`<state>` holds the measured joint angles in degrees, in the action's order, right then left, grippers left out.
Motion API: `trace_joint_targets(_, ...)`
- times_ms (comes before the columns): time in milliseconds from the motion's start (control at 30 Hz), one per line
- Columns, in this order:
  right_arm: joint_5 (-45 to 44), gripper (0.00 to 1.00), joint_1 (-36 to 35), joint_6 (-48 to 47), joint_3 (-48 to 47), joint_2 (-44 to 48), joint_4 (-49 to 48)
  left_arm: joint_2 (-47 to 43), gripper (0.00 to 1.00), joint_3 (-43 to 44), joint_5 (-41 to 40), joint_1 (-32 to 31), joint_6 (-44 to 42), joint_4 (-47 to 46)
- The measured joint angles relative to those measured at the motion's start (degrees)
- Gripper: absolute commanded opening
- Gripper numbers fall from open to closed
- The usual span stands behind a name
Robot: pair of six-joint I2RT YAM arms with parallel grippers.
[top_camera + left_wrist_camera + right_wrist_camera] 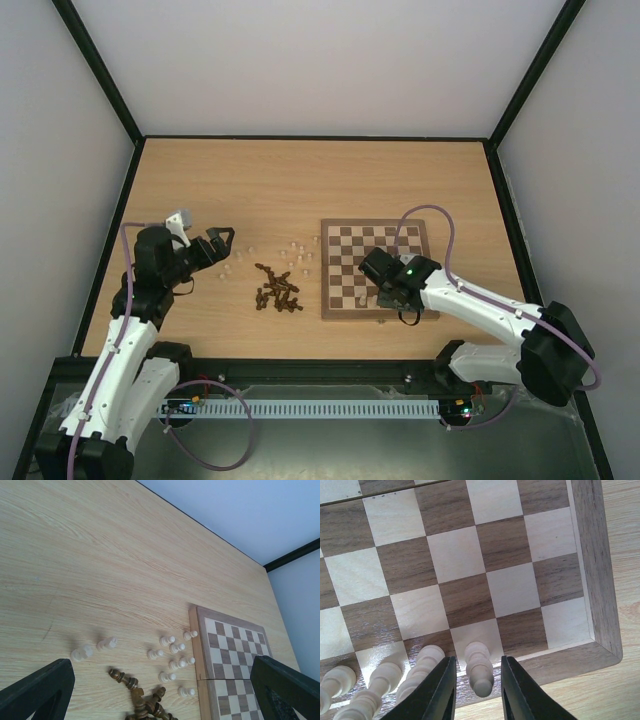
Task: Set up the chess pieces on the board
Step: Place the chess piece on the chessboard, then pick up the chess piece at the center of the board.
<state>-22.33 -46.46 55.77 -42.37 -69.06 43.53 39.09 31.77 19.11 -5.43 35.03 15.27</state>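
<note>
The board point(350, 250) lies on the table point(300, 190), on the right side. Left of it a heap of chess pieces point(277, 291) lies on the table, with loose pieces point(167, 640) spread just behind the heap. Four pieces point(422, 672) stand in a row along the board's near edge.

- I see the board point(372, 226) lying flat and open on the right side of the table point(250, 180), with light and dark squares inside a brown frame.
- A row of pale pieces point(479, 667), four that I can count, stands upright along its near edge.
- The loose pale pieces point(297, 255) are scattered just left of the board.
- The dark pieces point(277, 290) lie in a heap beside them, nearer to me.
</note>
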Motion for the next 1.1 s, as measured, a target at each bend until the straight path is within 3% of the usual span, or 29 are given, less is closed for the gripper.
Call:
trace_joint_targets(233,-0.4,0.50,0.0,0.0,-2.6,2.8,1.5,0.0,1.00,0.0,0.2,0.0,-0.1,0.0)
trace_joint_targets(300,-0.9,0.61,0.0,-0.2,-5.6,4.5,2.6,0.0,1.00,0.0,0.2,0.0,-0.1,0.0)
trace_joint_targets(467,-2.1,0.97,0.0,-1.3,-11.4,7.3,4.1,0.0,1.00,0.0,0.4,0.0,-0.2,0.0)
trace_joint_targets(833,1.1,0.99,0.0,-9.2,-13.2,9.6,-2.6,-0.1,0.99,0.1,0.1,0.0,-0.6,0.0)
trace_joint_targets(1100,7.2,0.98,0.0,-15.5,-16.3,-1.5,-11.4,-2.6,0.99,0.3,-1.5,0.0,-0.1,1.0)
